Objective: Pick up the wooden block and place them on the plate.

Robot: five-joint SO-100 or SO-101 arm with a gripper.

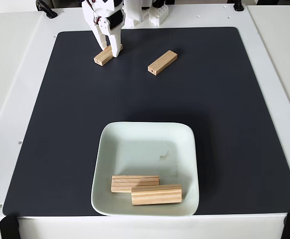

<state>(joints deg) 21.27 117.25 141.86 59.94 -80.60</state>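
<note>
A white gripper (pixel 109 51) reaches down at the mat's far left, its two fingers (pixel 116 47) straddling the far end of a wooden block (pixel 102 58) that lies flat on the mat. The fingertips sit close against the block's sides, and I cannot tell whether they press on it. A second wooden block (pixel 162 62) lies free on the mat to the right of the gripper. Near the front edge stands the pale mint-white square plate (pixel 145 134), with two wooden blocks inside, one (pixel 135 183) behind and one (pixel 156 194) in front, lying side by side.
A dark mat (pixel 224 124) covers most of the white table (pixel 15 74). The arm's white base (pixel 135 12) stands at the far edge. Black clamps sit at the table's front corners (pixel 8 226). A small dark smudge (pixel 163 157) marks the plate's inside.
</note>
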